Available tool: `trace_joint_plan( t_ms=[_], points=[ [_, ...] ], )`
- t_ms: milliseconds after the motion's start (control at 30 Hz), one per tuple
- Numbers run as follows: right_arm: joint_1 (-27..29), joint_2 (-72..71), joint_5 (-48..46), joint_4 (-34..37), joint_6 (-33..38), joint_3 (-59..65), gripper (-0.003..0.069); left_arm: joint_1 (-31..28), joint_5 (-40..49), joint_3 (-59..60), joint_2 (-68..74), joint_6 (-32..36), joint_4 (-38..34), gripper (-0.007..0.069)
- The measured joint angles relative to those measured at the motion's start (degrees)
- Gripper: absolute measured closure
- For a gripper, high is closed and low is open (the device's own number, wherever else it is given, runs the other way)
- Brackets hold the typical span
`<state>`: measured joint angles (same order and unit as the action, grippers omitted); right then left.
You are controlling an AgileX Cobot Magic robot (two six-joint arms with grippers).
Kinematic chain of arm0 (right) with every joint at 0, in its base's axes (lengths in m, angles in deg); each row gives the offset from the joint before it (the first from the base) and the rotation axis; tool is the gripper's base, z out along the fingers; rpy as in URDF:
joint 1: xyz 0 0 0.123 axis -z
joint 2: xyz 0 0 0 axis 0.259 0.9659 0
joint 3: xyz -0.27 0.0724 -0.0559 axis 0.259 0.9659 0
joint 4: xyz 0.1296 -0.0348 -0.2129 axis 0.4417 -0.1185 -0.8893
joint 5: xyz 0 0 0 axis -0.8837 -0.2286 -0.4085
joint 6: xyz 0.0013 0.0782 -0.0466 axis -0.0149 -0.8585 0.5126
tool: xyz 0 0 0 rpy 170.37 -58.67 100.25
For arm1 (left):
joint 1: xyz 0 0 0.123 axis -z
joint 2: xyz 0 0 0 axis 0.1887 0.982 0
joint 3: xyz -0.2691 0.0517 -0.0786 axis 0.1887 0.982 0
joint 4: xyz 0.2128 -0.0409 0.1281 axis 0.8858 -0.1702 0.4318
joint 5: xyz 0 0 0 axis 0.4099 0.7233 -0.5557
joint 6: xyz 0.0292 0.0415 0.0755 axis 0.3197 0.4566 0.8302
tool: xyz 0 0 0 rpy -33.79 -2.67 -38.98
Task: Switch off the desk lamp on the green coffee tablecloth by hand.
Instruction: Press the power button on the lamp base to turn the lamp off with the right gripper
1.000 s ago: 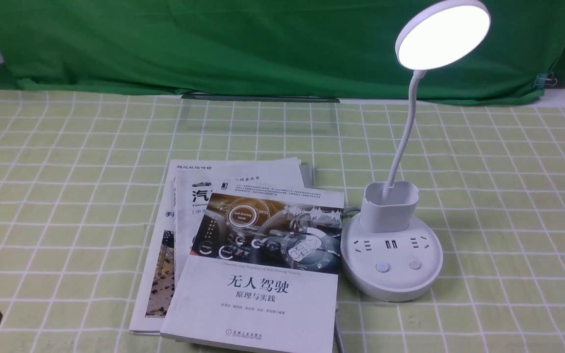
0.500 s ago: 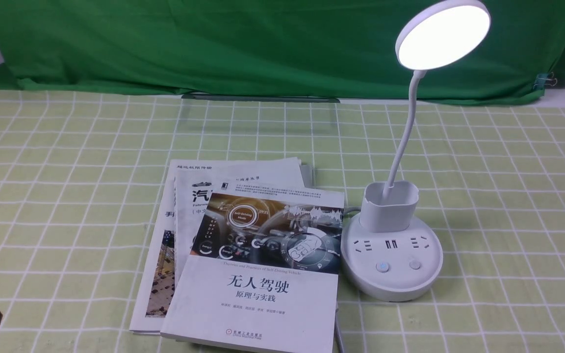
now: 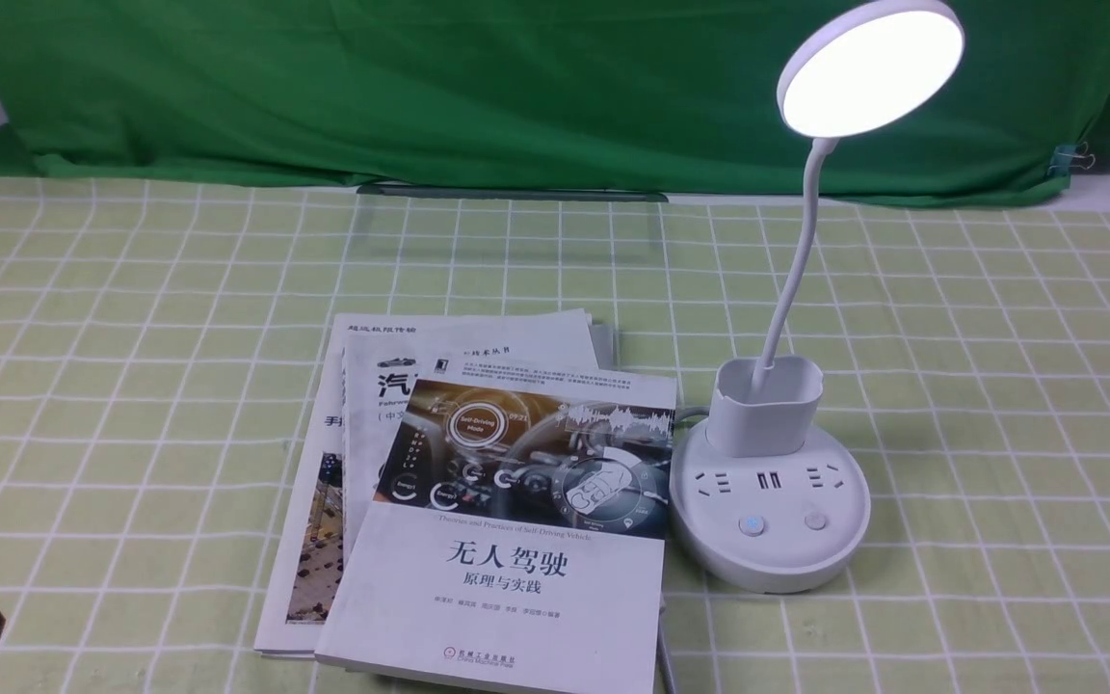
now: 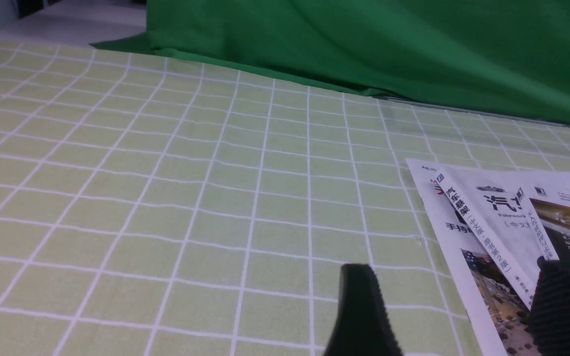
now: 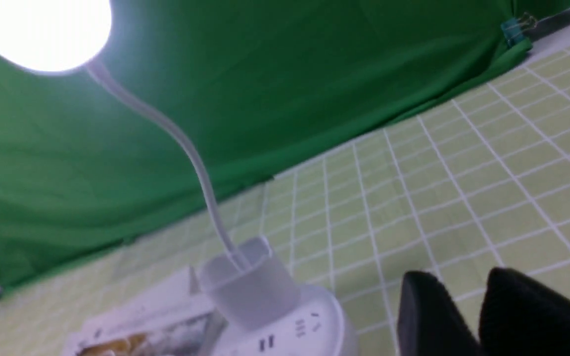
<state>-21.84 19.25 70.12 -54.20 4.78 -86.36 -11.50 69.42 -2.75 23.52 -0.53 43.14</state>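
Wide green coffee tablecloth (image 3: 131,386) covers table; dark green drape (image 3: 420,87) behind. Book stack (image 3: 497,540) mid-cloth. desk lamp (image 3: 769,511) just beside it on robot's R, lit, base on cloth. left gripper (image 4: 458,277) spread wide nr books. right gripper (image 5: 463,277) nr lamp base, blurred, narrow gap btw fingers; can't tell if closed.

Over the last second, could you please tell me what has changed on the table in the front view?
Nothing has visibly changed. The lamp is still lit, with its base on the checked cloth in the same spot, and the books lie beside it exactly as before.
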Motion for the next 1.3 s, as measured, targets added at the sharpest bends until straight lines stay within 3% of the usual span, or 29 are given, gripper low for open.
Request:
trace_joint_plan(
  t_ms=[233, 333, 500, 633, 733, 900, 1033, 1133, 1300],
  points=[
    [0.00, 0.00, 2.96, 0.25, -1.27, 0.00, 0.0432, 0.00, 0.00, 0.00, 0.00, 0.00, 0.00, 0.0214],
    [0.00, 1.36, -0.44, 0.25, 0.21, -1.53, 0.0490, 0.00, 0.00, 0.00, 0.00, 0.00, 0.00, 0.0214],
    [0.00, 14.41, -19.59, 0.37, 11.88, -17.95, 0.0610, 0.00, 0.00, 0.00, 0.00, 0.00, 0.00, 0.0214],
    [0.00, 28.75, -37.68, 0.41, 20.95, -31.97, 0.0614, 0.00, 0.00, 0.00, 0.00, 0.00, 0.00, 0.0214],
    [0.00, 38.78, -47.33, 0.41, 23.85, -39.48, 0.0614, 0.00, 0.00, 0.00, 0.00, 0.00, 0.00, 0.0214],
    [-0.06, 54.17, -52.38, 1.72, 24.61, -46.50, 0.0614, 0.00, 0.00, 0.00, 0.00, 0.00, 0.00, 0.0214],
    [-5.22, 67.89, -51.21, 3.03, 24.67, -50.49, 0.0614, 0.00, 0.00, 0.00, 0.00, 0.00, 0.00, 0.0214],
    [-12.67, 76.76, -48.92, 1.12, 22.99, -54.05, 0.0614, 0.00, 0.00, 0.00, 0.00, 0.00, 0.00, 0.0214],
    [-20.06, 89.14, -46.17, -2.05, 21.18, -60.21, 0.0614, 0.00, 0.00, 0.00, 0.00, 0.00, 0.00, 0.0214]
  ],
)
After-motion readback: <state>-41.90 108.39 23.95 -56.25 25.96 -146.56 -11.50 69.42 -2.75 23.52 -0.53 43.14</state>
